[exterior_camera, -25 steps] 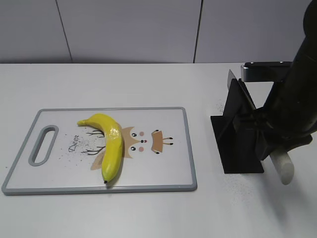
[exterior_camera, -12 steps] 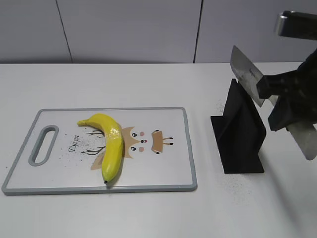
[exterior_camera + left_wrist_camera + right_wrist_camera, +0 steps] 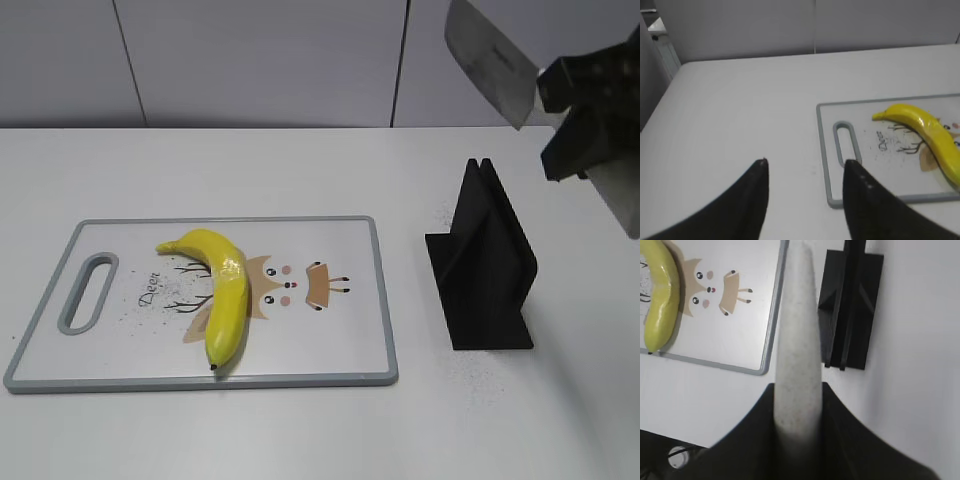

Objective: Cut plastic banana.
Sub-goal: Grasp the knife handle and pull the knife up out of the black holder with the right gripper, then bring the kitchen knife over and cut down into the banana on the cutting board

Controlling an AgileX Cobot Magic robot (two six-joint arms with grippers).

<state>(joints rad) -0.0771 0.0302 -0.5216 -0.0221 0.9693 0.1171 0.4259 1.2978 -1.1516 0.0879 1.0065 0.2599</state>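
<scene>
The plastic banana (image 3: 225, 290) lies on the white cutting board (image 3: 340, 240), curved, with its dark tip toward the front edge. It also shows in the left wrist view (image 3: 925, 132) and the right wrist view (image 3: 660, 305). My right gripper (image 3: 590, 110) is shut on the white handle (image 3: 797, 330) of a knife, whose blade (image 3: 490, 60) points up and to the left, high above the black knife stand (image 3: 485, 265). My left gripper (image 3: 805, 162) is open and empty over bare table, left of the board's handle slot (image 3: 845, 145).
The black knife stand (image 3: 850, 305) stands empty on the white table to the right of the board. The board has a grey rim (image 3: 385, 300) and a printed deer drawing. A grey wall runs behind the table.
My right gripper has lifted the knife out of the black stand and raised it up and to the right. The banana and board have not moved.
</scene>
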